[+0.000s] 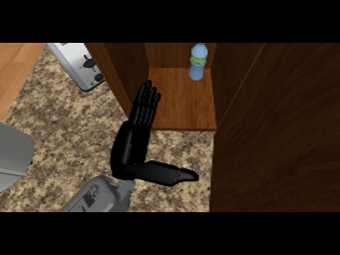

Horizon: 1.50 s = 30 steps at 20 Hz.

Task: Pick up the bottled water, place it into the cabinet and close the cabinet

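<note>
A clear water bottle (197, 63) with a blue cap and a green label stands upright at the back of the open wooden cabinet (185, 107), on its shelf. My left hand (133, 142) lies over the counter in front of the cabinet, open. Its straight fingers (147, 99) point up along the cabinet's left panel (124, 74), and its thumb sticks out to the right. The hand is well short of the bottle and holds nothing. A broad dark wooden panel (290, 129) fills the right side of the view. My right hand does not show.
A white toaster (81, 64) stands on the speckled counter (55, 129) left of the cabinet. A grey rounded object (2, 154) sits at the left edge. A light wooden surface (3, 69) shows at the upper left.
</note>
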Tool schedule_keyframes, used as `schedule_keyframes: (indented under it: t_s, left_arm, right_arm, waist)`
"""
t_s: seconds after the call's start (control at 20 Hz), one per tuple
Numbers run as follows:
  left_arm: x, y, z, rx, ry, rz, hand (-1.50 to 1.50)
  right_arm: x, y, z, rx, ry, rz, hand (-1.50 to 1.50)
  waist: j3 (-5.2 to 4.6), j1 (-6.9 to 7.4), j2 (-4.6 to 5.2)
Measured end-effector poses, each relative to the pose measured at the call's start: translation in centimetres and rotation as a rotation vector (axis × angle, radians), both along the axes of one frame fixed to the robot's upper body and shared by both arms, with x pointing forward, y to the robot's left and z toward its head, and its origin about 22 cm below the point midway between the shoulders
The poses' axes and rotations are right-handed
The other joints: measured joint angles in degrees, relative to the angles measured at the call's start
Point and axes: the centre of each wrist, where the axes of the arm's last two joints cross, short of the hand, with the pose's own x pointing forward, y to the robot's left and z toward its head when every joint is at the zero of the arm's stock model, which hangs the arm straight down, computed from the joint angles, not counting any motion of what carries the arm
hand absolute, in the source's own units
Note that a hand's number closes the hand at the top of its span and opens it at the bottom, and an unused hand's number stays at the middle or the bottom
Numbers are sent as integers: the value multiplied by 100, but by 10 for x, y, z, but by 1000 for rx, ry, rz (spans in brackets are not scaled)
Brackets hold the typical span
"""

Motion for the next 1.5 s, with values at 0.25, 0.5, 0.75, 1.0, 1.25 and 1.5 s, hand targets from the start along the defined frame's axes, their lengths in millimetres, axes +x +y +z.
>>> schedule_keyframes:
  t_s: [0.25, 0.5, 0.75, 1.0, 1.25, 1.5]
  left_arm:
    - [-28, 26, -2, -14, 6, 11, -150]
    - [-47, 46, -5, -24, 5, 40, -150]
    - [-62, 70, -2, -25, 5, 65, -150]
    - [-78, 85, -2, -27, 7, 82, -150]
    - [-90, 102, 0, -34, 1, 110, -150]
    - [-98, 118, -1, -36, 3, 127, -150]
  right_arm:
    - [6, 11, 0, 2, 38, 144, 150]
    - [10, 30, -1, 24, 97, 262, 150]
    - [12, 56, -1, 63, 132, 350, 150]
    - [16, 78, 9, 30, 114, 383, 150]
    - [21, 95, 20, -47, 115, 372, 150]
    - [32, 105, 28, -95, 84, 389, 150]
  waist:
    - [-3, -9, 8]
    - [-7, -39, 19]
    - [-15, -48, 4]
    - [-21, -49, -2]
    - [-28, -36, -8]
    - [-28, -6, -25]
